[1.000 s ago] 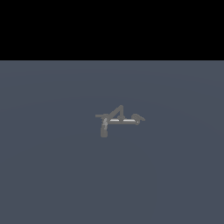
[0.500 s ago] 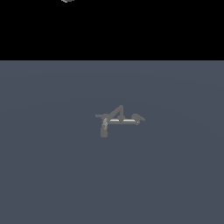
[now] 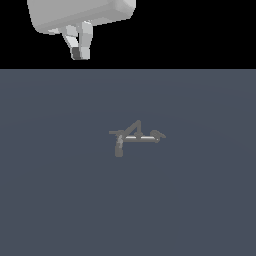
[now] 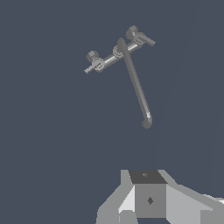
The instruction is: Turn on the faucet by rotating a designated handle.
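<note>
Nearest to the wrist camera we see the gripper (image 4: 148, 199), a grey block with pale sloping flanks; its fingertips show at the lower edge of that view. In the exterior view the gripper (image 3: 79, 52) hangs from the white arm (image 3: 80, 15) at the upper edge, against the black background. There the two fingers (image 3: 84, 42) lie almost together, with no object between them; we cannot tell whether a narrow gap remains. Ahead of the jaws lies an unbroken stretch of dark grey floor (image 3: 200, 200), and nothing stands between them and the fixture.

Farther out, well apart from the jaws and below them, we find the faucet (image 3: 136, 136). In the wrist view the faucet (image 4: 120, 54) shows a thin pale crossbar with a fitting at each end. A long dark spout (image 4: 136, 85) runs from the bar's middle toward the gripper and ends in a rounded tip. The handle (image 4: 146, 40), a short straight grey lever, projects from the far end fitting. The opposite fitting carries a shorter stub (image 4: 89, 68).
</note>
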Robot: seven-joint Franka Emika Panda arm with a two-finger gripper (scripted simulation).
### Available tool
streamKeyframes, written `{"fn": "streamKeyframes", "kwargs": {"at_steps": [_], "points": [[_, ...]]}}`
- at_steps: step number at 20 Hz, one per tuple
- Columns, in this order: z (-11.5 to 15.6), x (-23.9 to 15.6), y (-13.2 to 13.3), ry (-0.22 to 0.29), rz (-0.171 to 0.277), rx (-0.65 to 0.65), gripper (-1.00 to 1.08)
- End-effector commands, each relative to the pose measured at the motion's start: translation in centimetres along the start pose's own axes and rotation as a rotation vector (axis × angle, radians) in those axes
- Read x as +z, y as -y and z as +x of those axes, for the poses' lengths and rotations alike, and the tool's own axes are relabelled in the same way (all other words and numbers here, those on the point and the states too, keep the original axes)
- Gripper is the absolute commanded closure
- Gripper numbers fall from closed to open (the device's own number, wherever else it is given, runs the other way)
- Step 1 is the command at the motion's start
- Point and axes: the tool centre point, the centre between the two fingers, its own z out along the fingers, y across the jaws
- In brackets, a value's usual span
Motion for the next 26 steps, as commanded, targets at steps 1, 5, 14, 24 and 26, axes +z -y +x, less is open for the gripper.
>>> {"fn": "streamKeyframes", "kwargs": {"at_steps": [1,5,14,24,26], "points": [[0.8,1.5,1.1,0.001,0.003,0.052,1.08],[2.2,3.8,2.7,0.002,0.005,0.131,1.08],[5.5,8.7,5.6,0.005,0.009,0.296,1.08],[9.9,14.2,8.1,0.004,0.009,0.484,1.08],[10.9,15.4,8.5,0.004,0.008,0.526,1.08]]}}
